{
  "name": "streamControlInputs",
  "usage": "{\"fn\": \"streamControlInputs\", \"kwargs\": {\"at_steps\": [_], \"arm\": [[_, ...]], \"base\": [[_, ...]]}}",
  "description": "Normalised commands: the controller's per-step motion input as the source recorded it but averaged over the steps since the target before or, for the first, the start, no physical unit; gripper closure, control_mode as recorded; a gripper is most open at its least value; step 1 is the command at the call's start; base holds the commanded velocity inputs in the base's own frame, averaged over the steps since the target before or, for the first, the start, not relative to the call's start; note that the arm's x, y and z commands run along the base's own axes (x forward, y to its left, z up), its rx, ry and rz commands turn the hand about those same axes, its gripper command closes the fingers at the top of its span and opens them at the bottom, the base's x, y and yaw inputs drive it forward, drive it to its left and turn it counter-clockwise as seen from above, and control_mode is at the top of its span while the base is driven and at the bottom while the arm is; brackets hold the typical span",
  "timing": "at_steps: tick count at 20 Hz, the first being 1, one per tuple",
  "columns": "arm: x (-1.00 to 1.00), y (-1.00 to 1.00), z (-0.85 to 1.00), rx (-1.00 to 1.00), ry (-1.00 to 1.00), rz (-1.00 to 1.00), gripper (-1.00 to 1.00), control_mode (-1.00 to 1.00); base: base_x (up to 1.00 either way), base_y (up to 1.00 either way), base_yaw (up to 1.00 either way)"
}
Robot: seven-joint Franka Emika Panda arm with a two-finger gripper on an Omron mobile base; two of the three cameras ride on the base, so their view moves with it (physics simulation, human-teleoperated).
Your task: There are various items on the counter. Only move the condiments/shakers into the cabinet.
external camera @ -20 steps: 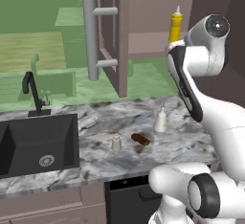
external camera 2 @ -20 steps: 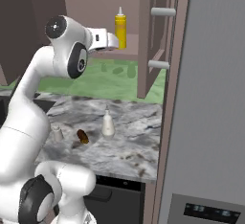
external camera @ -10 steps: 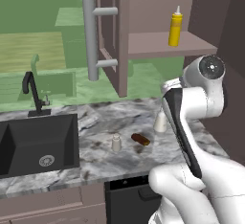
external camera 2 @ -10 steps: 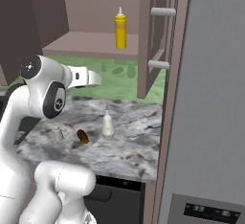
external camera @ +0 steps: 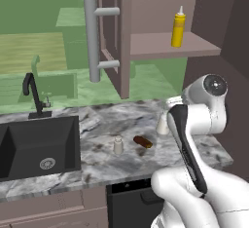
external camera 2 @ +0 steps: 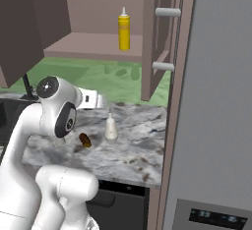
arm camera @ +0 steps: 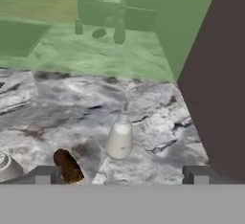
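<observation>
- The gripper [arm camera: 122, 174] hung above the counter [external camera: 97, 161] with its dark finger tips spread wide and nothing between them.
- The white bottle [arm camera: 119, 139] stood upright on the counter just ahead of the finger tips, centred in the gap between them, untouched.
- The bottle had a rounded, bulbous body tapering to a thin neck, smooth and glossy.
- The yellow bottle [external camera: 178, 27] with a pointed tip stood upright on the shelf of the open cabinet [external camera: 160, 47], near the shelf's front edge.
- The shaker [external camera: 117, 144], a small pale cylinder, stood mid-counter, near the front edge.
- The brown lump [external camera: 143, 142], oblong and dark, lay between shaker and white bottle.
- The counter was grey-white veined stone, with a black sink [external camera: 36, 146] at its left end.
</observation>
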Motion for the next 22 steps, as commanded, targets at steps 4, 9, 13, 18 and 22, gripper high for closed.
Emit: {"fn": "streamControlInputs", "kwargs": {"at_steps": [4,9,13,18,22], "arm": [[0.00,-0.01,-0.54,0.30,0.00,0.00,-1.00,-1.00],[0.10,0.00,-0.22,0.01,0.00,0.00,-1.00,-1.00],[0.42,0.00,-0.13,-0.02,0.06,0.00,-1.00,-1.00],[0.45,0.00,-0.21,-0.01,0.14,-0.13,-1.00,-1.00],[0.36,0.00,-0.02,0.00,0.15,-0.05,-1.00,-1.00]], "base": [[0.00,0.00,0.00],[0.00,0.00,0.00],[0.00,0.00,0.00],[0.00,0.00,0.00],[0.00,0.00,0.00]]}}
